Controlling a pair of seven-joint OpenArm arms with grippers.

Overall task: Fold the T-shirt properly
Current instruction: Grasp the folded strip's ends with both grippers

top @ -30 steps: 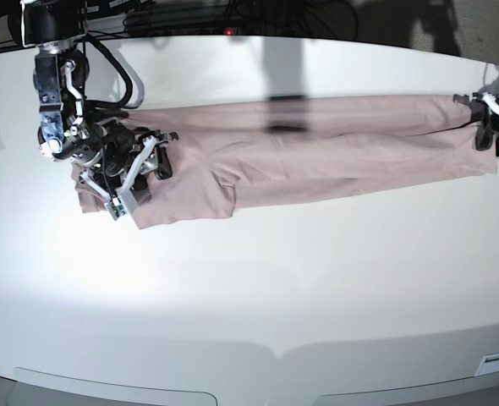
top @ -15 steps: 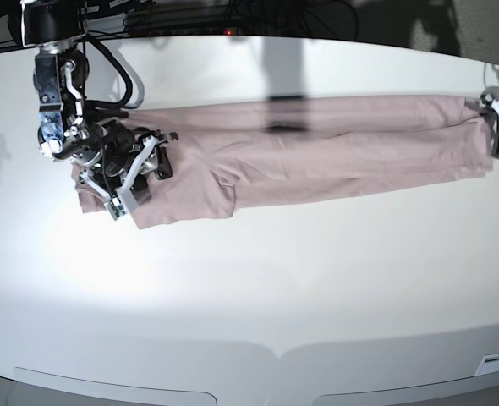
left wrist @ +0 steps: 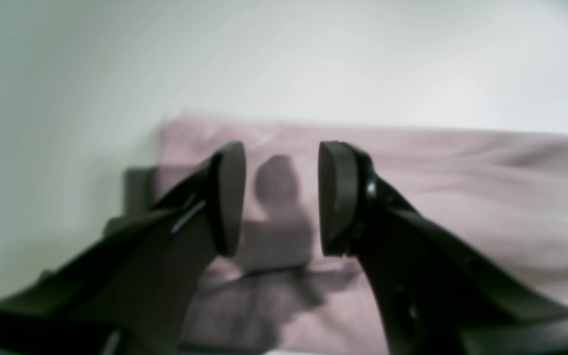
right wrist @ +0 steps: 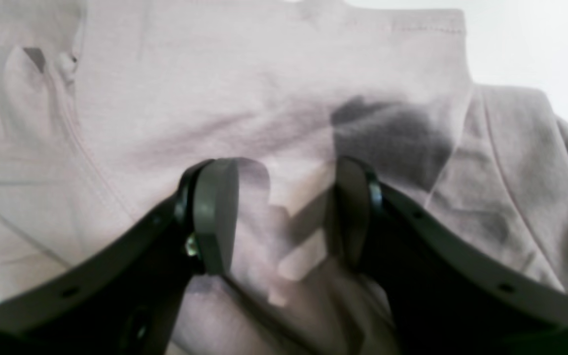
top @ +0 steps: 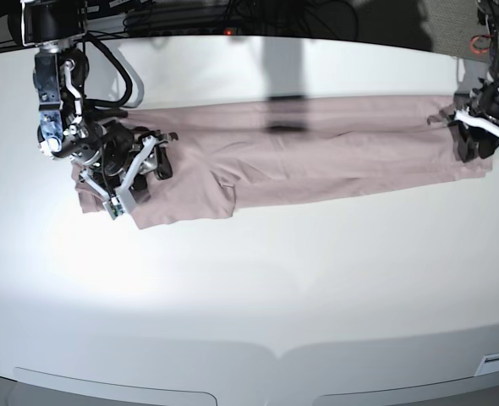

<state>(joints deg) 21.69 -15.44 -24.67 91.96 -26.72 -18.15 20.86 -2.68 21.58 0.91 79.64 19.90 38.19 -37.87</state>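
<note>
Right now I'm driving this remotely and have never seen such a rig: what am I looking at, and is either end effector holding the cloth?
It is a two-armed robot at a white table. The base view looks down on the whole table; the other two come from cameras on each wrist. A pink T-shirt, folded into a long strip, lies across it. The right end effector sits over the sleeve end, jaws apart, gripping nothing. The left end effector is over the opposite end, also open, cloth beneath but none between the pads.

The T-shirt (top: 317, 148) was plain dusty pink-mauve, unpatterned. The table (top: 258, 279) was white. Both grippers, left (left wrist: 280, 199) and right (right wrist: 284, 214), were black, with dark grey pads (right wrist: 215, 212).
</note>
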